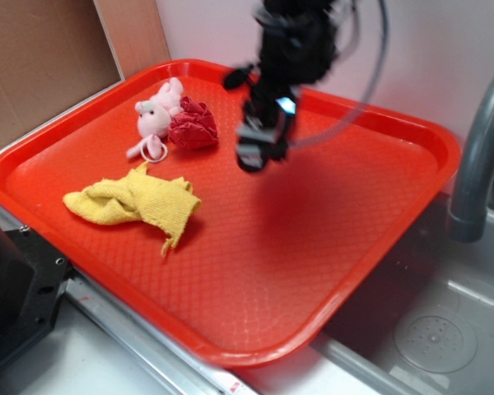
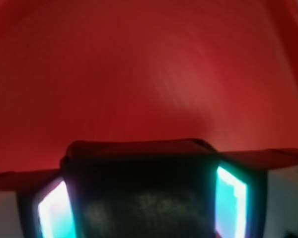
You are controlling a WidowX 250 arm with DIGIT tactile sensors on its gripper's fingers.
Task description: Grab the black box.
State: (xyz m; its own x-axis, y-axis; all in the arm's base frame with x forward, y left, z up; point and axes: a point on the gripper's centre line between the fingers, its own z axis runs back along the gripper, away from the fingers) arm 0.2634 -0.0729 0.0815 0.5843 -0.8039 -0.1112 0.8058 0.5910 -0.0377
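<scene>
Above the red tray (image 1: 379,247), blurred tool (image 1: 259,152) apparently pinching black box (image 2: 139,193), sink (image 1: 445,329) alongside.

The wrist view is blurred. The black box (image 2: 139,188) sits between the two fingers of the gripper (image 2: 139,208), and it fills the space between them. The fingers stand close against its left and right sides. On each finger (image 2: 52,210) a panel shines in a white and cyan colour, just beside the box. Beyond the gripper there is only the red tray (image 2: 154,74), and its raised rim curves along the far edge.
</scene>
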